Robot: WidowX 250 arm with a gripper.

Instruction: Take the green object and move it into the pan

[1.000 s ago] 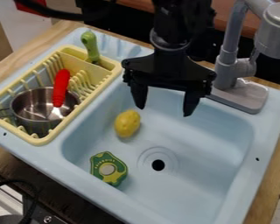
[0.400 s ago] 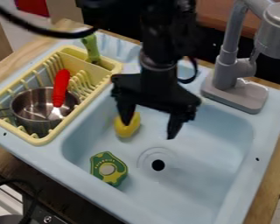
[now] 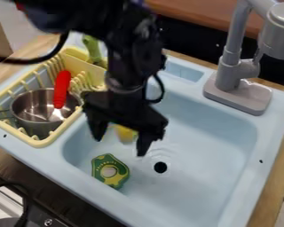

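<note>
The black arm (image 3: 130, 42) bends down from the upper left, its hand (image 3: 119, 147) hanging, fingers (image 3: 143, 144) spread.

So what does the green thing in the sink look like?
In the blue sink, look left of the black drain hole. The flat green piece there has yellow patches and a pale round middle. The thing behind it is plain yellow.

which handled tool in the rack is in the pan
The red-handled tool: its end dips into the pan, while the green-handled one stands outside it, at the rack's far end.
</note>
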